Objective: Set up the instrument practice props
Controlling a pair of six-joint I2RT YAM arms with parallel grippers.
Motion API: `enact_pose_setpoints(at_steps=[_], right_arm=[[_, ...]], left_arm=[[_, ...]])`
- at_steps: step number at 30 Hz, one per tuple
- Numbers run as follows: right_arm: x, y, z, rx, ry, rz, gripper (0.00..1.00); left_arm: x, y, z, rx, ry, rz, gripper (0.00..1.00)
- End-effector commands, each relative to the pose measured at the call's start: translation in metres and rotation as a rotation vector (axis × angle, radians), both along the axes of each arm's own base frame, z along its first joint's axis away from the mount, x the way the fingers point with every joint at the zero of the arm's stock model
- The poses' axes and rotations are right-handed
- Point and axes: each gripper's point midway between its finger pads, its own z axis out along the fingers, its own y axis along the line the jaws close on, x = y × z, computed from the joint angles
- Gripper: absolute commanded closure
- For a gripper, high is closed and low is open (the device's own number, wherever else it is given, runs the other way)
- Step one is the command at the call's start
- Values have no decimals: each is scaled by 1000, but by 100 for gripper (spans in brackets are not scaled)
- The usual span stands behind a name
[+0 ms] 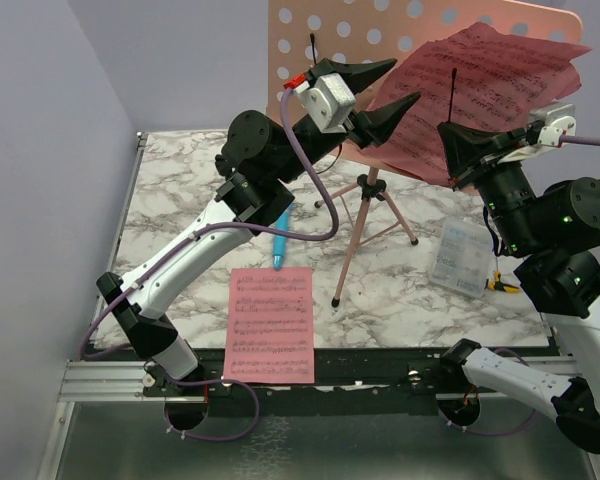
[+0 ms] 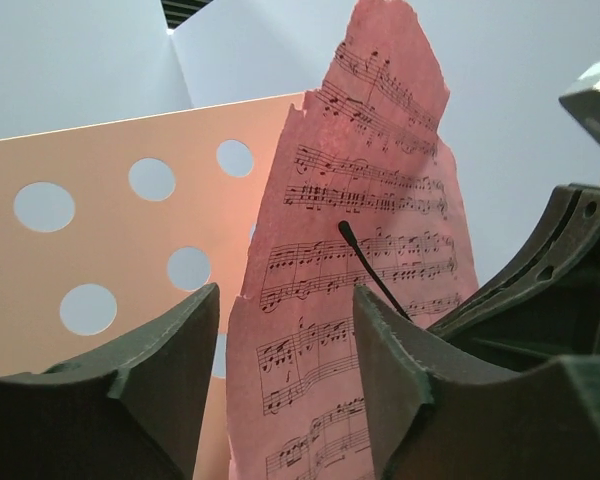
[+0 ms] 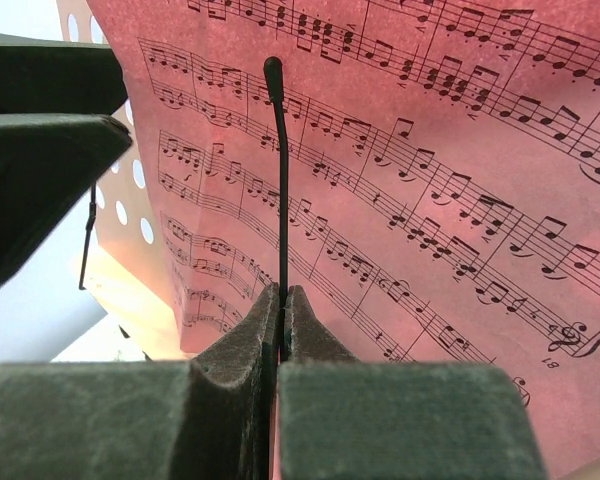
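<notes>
— Right gripper (image 3: 281,300)?
— Pressed together on the black retainer wire (image 3: 282,180), against the sheet-music page (image 3: 430,200) on the music stand (image 1: 380,30).
— Left gripper (image 2: 286,295)?
— Spread, facing that page; the second page (image 1: 271,322) lies on the table (image 1: 180,190), near the light-blue stick (image 1: 281,250)

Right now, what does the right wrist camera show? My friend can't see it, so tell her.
The right gripper is pinched shut on a thin black wire that sticks straight up. Close behind it, a pink sheet-music page full of black notes fills most of the view.
</notes>
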Motion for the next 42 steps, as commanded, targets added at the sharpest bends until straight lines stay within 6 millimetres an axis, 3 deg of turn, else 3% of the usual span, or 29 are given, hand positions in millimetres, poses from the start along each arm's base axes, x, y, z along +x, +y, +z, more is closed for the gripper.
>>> enact_pose_setpoints(at_steps=[1, 6, 9, 20, 27, 33, 42], right_arm=[[-9, 4, 20, 38, -59, 45, 99], [-10, 3, 20, 37, -58, 43, 99], [-10, 3, 20, 39, -59, 44, 99], [-11, 5, 21, 44, -64, 57, 99], [-13, 4, 23, 55, -71, 60, 99], [-14, 4, 25, 64, -78, 68, 99], [-17, 7, 28, 77, -94, 89, 99]], left_arm=[[3, -12, -4, 78, -92, 10, 42], [5, -20, -2, 108, -132, 8, 42], [-1, -25, 0, 120, -164, -26, 47], [4, -24, 7, 84, -123, -20, 100], [7, -14, 21, -54, -54, -29, 100], [17, 16, 38, -209, 20, 56, 100], [18, 40, 40, -436, 146, -5, 100]])
